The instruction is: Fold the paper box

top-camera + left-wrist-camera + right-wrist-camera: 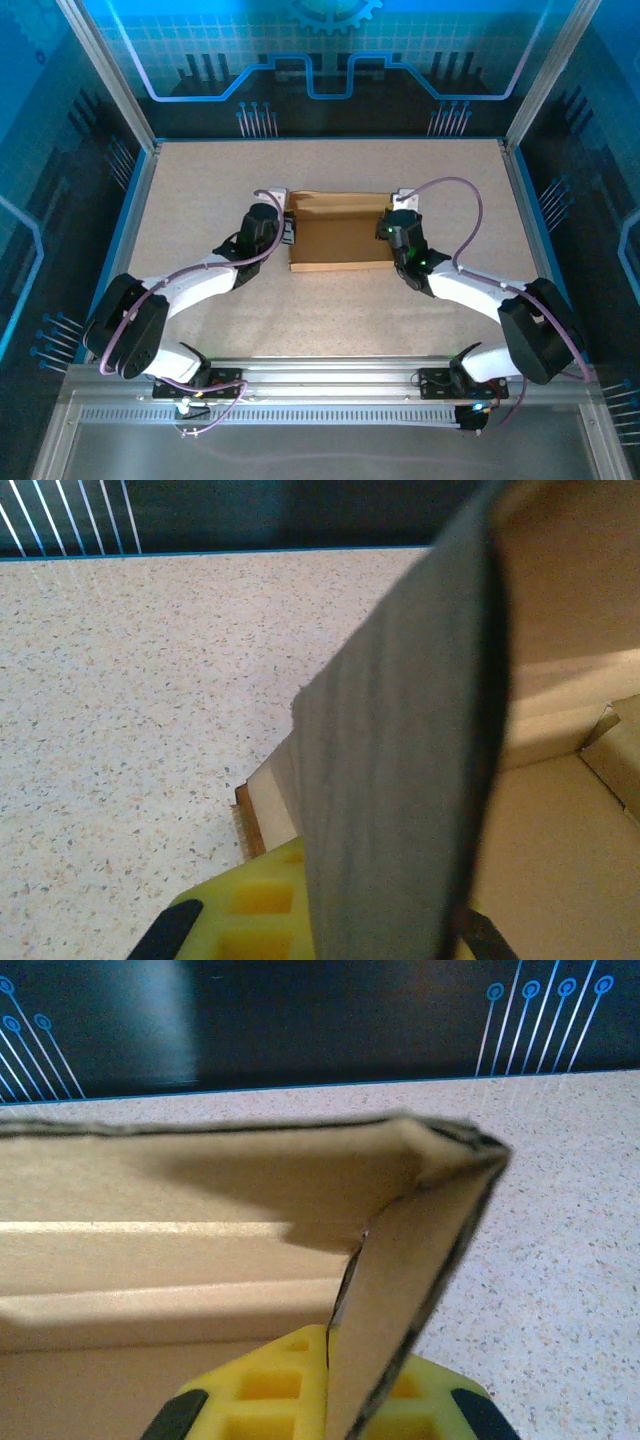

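Observation:
The paper box (340, 235) is a shallow brown cardboard tray lying in the middle of the table, its back wall raised. My left gripper (288, 232) is at the box's left end and my right gripper (388, 228) is at its right end. In the left wrist view, an upright side wall of the paper box (400, 780) runs between the yellow fingers (250, 910), and the left gripper (370, 930) is shut on it. In the right wrist view, the right gripper (350, 1400) is shut on the box's right side flap (410, 1290), which meets the back wall (200, 1250) at a corner.
The speckled table (200, 200) extends bare on all sides of the box. Blue-lit enclosure walls and metal posts (105, 75) ring the table. An aluminium rail (330, 375) carrying both arm bases runs along the near edge.

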Available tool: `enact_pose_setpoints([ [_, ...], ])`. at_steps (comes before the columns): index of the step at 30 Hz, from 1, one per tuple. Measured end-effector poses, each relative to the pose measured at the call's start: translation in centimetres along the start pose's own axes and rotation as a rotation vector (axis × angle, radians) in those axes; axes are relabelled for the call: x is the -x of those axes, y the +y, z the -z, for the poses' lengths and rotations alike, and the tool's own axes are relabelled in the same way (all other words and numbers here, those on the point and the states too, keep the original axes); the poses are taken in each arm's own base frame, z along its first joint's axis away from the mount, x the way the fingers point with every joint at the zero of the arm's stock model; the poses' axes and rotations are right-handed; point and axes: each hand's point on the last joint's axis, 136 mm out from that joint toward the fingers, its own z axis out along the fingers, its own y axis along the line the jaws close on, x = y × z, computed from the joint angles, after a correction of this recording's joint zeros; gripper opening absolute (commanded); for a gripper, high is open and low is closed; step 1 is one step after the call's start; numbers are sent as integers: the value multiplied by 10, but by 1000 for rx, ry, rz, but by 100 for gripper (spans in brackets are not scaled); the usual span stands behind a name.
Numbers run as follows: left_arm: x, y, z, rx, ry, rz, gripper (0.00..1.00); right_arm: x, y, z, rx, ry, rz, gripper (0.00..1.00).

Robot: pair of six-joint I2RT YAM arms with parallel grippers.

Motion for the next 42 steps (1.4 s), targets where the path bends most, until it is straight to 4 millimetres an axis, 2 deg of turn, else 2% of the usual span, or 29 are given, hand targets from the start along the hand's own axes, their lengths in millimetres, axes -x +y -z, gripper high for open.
enact_pose_setpoints([
  [6, -14, -4, 3, 21, -18, -11, 0, -13, -4, 6, 10, -16, 34, 1],
  [9, -25, -7, 4, 31, -20, -17, 0, -21, -6, 8, 11, -4, 55, 8],
  [11, -30, -9, 4, 33, -18, -23, 0, -27, -7, 9, 15, 8, 66, 16],
  [15, -39, -14, 5, 36, -14, -42, 0, -29, -5, 17, 44, 18, 86, 53],
  [19, -43, -27, 7, 19, -14, -68, 0, -16, -3, 34, 83, -2, 98, 76],
  [21, -45, -32, 8, 15, -12, -93, 0, -7, -4, 43, 103, -19, 98, 81],
  [26, -48, -43, 8, -2, -12, -120, 0, 23, -15, 73, 136, -81, 67, 86],
  [31, -51, -48, 5, -8, -20, -143, 0, 45, -39, 100, 131, -124, 36, 87],
  [33, -52, -49, 4, -2, -26, -151, 0, 49, -45, 103, 124, -107, 36, 87],
  [37, -51, -48, -1, 14, -46, -175, 0, 54, -41, 108, 153, -59, 29, 87],
  [42, -53, -49, -5, 29, -81, -225, 0, 68, -40, 94, 138, 63, -25, 87],
])
